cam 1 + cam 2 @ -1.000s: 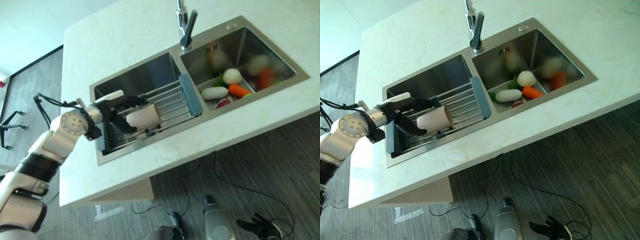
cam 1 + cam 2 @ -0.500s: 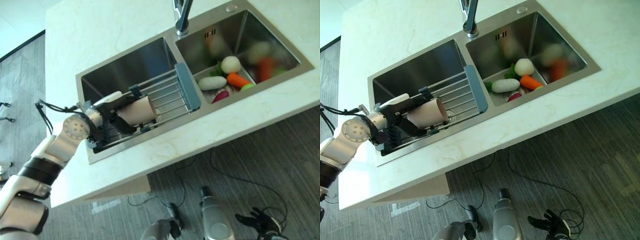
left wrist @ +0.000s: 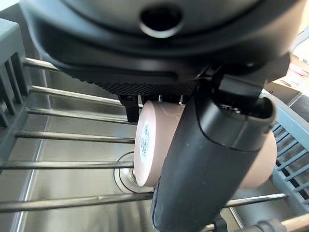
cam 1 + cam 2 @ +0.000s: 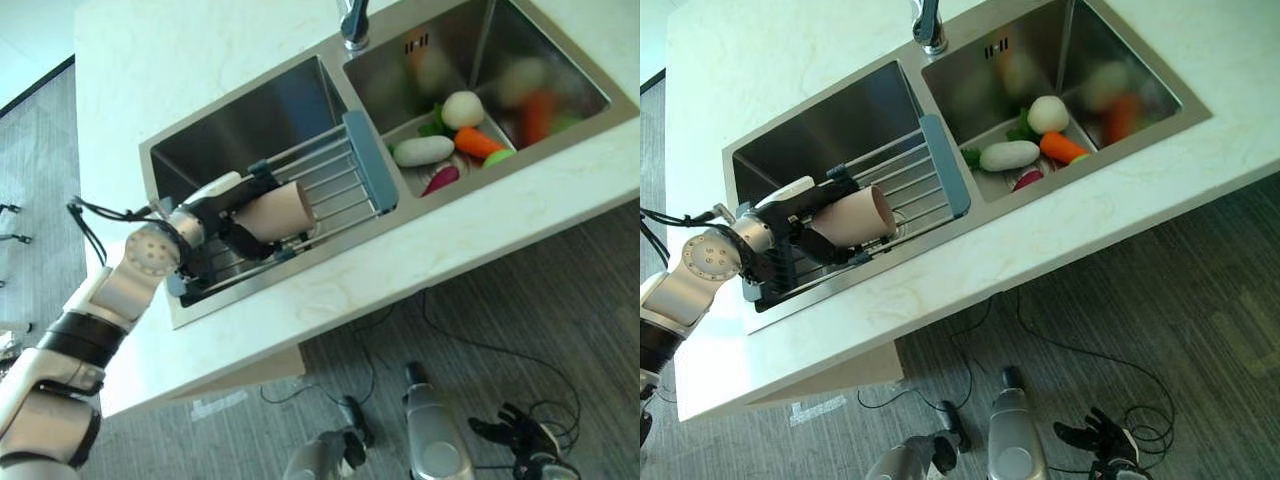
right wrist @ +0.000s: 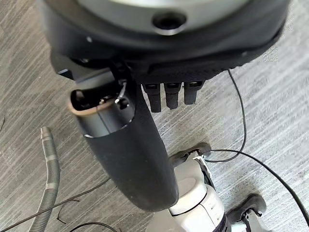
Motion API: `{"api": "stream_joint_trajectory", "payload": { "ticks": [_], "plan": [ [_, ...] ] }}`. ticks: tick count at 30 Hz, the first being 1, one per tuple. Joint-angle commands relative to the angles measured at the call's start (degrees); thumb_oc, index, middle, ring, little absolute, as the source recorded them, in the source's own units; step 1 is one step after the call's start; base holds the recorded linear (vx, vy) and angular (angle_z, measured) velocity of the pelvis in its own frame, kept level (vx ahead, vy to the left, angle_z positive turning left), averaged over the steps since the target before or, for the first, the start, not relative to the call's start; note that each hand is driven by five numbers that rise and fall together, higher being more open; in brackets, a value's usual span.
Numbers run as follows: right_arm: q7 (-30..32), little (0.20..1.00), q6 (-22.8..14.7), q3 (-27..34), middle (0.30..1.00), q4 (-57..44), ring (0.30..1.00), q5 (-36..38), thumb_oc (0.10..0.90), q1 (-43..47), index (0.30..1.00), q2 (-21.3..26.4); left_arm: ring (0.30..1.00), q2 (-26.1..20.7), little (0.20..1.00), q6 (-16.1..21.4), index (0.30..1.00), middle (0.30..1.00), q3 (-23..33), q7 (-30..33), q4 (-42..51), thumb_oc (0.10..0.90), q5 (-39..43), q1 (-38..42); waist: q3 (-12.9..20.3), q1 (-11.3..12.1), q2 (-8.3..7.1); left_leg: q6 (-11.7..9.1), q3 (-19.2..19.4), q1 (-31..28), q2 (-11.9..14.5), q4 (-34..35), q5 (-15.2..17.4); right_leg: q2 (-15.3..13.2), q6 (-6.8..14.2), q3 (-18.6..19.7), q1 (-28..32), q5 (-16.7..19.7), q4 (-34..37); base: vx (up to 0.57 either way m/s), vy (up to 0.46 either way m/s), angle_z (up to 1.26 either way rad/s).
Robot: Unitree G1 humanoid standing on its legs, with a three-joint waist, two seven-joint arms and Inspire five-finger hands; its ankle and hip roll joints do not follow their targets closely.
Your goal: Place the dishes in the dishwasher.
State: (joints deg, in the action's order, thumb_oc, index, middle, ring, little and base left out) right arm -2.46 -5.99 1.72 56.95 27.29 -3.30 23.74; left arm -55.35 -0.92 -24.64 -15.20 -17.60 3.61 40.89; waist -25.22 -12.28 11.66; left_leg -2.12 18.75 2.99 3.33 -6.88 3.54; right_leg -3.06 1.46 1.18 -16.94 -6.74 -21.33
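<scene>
Thumb and fingers open around the pinkish cup [image 4: 277,212], the left robot hand [image 4: 232,212] is closing on it as it lies on its side on the wire rack [image 4: 340,185] in the left sink basin [image 4: 240,125]. Hanging near the floor, the right robot hand [image 5: 149,92] has relaxed, empty fingers.

Brushed steel sink [image 4: 250,120], glossy pale counter [image 4: 180,60], matt, perhaps ceramic, cup [image 4: 275,212]

The left hand [image 4: 232,208] covers part of the pink cup [image 3: 149,145], hiding its far side. The faucet [image 4: 928,22] is cut off at the frame's top edge. The vegetables' reflections in the right basin's wall are blurred.
</scene>
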Motion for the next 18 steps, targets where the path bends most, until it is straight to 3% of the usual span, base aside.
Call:
{"api": "stream_joint_trajectory", "payload": {
  "ticks": [1,6,9,12,13,18],
  "plan": [
    [0.33,0.900,-1.23,-0.17,0.900,-0.33,0.900,1.56,0.800,-2.24,0.900,1.30,0.300,-1.08,0.300,3.11,0.300,0.300,3.18,-0.58,-0.17,0.400,0.44,2.59,3.14,-0.67,-2.29,2.07,-3.92,5.89,-0.54,-10.30,11.09,-5.84,6.61,-3.54,3.52,-2.56,4.15,0.00,0.000,0.00],
    [0.59,0.900,-1.40,0.03,0.900,-0.28,0.900,0.99,0.800,-2.60,0.900,1.15,0.300,-1.52,0.300,4.70,0.300,0.300,1.45,-1.13,1.43,0.400,0.55,3.81,3.70,-1.01,-2.50,2.00,-2.93,5.19,0.08,-10.30,11.14,-5.99,6.52,-4.10,4.13,-2.78,4.15,-0.01,0.004,0.00],
    [1.29,0.900,-2.14,0.28,0.900,1.04,0.900,-0.60,0.800,-3.39,0.900,-0.34,0.300,-0.79,0.300,5.75,0.300,0.300,3.83,5.70,3.12,0.400,3.16,2.69,5.99,-0.51,-3.05,1.94,-2.57,3.67,0.63,-10.30,11.56,-6.01,6.19,-5.34,6.04,-3.78,4.15,-0.04,-0.009,0.08],
    [2.19,0.900,-1.80,-0.37,0.900,3.27,0.900,-2.77,0.800,-3.17,0.900,-2.23,0.300,0.93,0.300,10.44,0.300,0.300,10.07,13.76,6.05,0.400,4.38,-3.01,8.83,1.57,-4.06,2.14,-3.46,1.82,0.81,-10.30,12.07,-5.86,5.40,-7.23,8.82,-5.30,4.15,-0.01,-0.091,0.23],
    [2.52,0.900,-1.32,-1.55,0.900,4.69,0.900,-4.71,0.800,-2.84,0.900,-3.49,0.300,3.05,0.300,15.04,0.300,0.300,16.90,22.79,9.23,0.400,6.56,-9.36,10.77,4.06,-4.90,2.33,-5.33,0.68,0.44,-10.30,12.62,-5.45,4.62,-8.60,10.85,-6.72,4.15,0.00,-0.184,0.40],
    [1.51,0.900,-0.66,-2.96,0.900,6.22,0.900,-8.43,0.800,-2.58,0.900,-4.22,0.300,6.26,0.300,20.52,0.300,0.300,25.39,30.61,13.04,0.400,2.29,-18.78,11.98,7.32,-5.96,2.20,-7.83,-0.43,0.47,-10.30,12.62,-4.73,3.44,-10.72,13.30,-8.42,4.15,-0.01,-0.167,0.38]
  ]
}}
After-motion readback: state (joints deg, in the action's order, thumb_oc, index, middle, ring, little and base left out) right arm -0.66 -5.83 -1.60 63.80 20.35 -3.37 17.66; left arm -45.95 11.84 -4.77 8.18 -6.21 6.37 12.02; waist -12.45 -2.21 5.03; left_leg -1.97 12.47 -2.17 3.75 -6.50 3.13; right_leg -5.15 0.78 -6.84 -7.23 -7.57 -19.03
